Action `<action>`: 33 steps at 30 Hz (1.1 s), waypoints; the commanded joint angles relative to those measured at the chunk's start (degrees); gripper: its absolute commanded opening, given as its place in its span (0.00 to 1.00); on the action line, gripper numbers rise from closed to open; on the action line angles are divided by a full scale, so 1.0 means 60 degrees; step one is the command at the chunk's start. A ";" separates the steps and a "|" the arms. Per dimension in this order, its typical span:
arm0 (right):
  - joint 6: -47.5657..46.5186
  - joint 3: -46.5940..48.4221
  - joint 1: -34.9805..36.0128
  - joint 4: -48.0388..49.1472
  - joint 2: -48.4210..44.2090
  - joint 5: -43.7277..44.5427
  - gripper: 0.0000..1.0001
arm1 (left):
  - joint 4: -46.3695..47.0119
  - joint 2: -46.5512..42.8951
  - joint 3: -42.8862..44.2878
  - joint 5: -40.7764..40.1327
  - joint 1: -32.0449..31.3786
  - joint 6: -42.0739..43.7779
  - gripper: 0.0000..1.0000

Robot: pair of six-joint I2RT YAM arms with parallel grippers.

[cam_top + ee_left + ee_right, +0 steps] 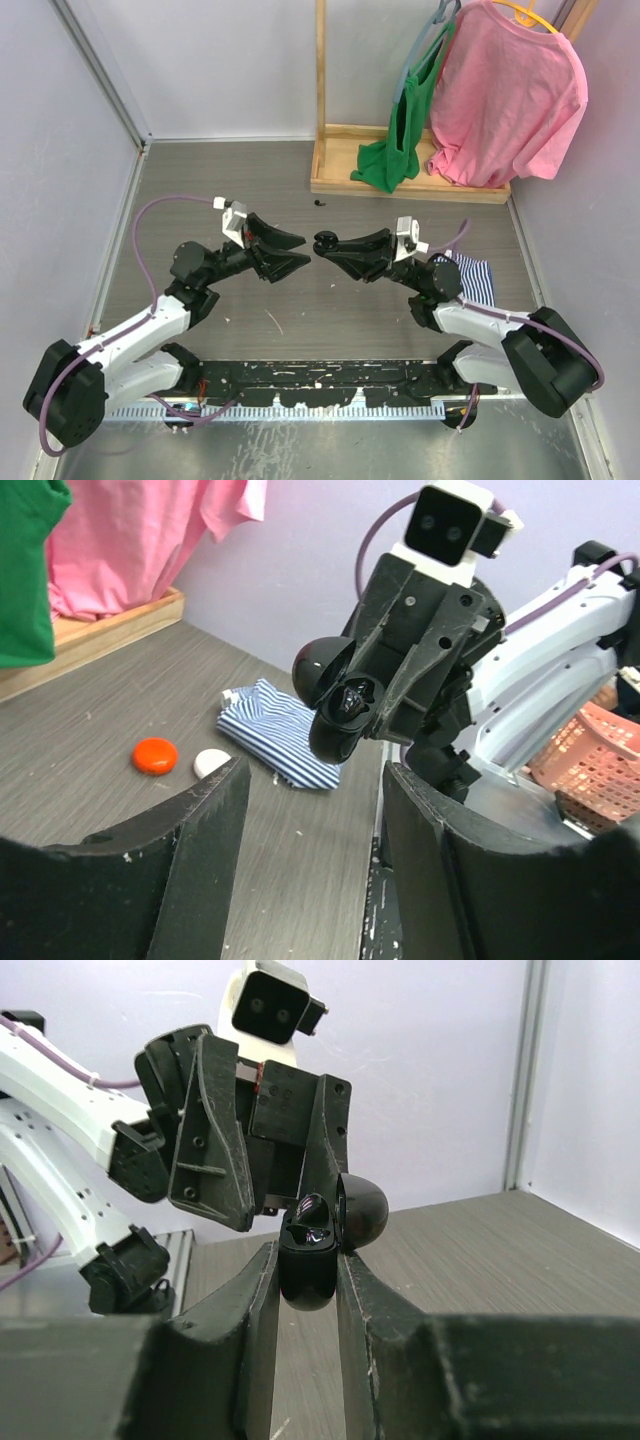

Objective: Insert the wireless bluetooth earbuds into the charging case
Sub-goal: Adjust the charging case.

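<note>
Above the table centre: left gripper [303, 249], jaws apart, empty; right gripper [323, 243], jaws clamped on open glossy black rounded plastic charging case [322, 666]. Inside case: one small black plastic earbud [352, 698], seated. Second socket not discernible; lid closure judged outstanding.

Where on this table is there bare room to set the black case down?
Bare table lies far left, between the left wall and the wooden rack base, and nearer, between left arm and right arm. Crowded: the middle, where the left gripper faces the right gripper with the case, and the right, by the striped cloth.
</note>
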 commanded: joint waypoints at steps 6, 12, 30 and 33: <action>0.1271 0.0739 -0.0041 0.1475 0.0393 -0.0383 0.01 | 0.2223 0.0532 0.0128 0.0722 0.0028 -0.0936 0.52; 0.1403 0.0868 -0.0035 0.1539 0.0569 -0.0432 0.01 | 0.2475 0.0745 0.0211 0.0876 -0.0041 -0.1024 0.47; 0.1964 0.1119 -0.0022 0.1984 0.1037 -0.0803 0.01 | 0.2532 0.1073 0.0456 0.0995 -0.0343 -0.0897 0.33; 0.2012 0.1136 -0.0005 0.2022 0.1072 -0.0870 0.01 | 0.2533 0.1058 0.0482 0.0999 -0.0408 -0.0851 0.32</action>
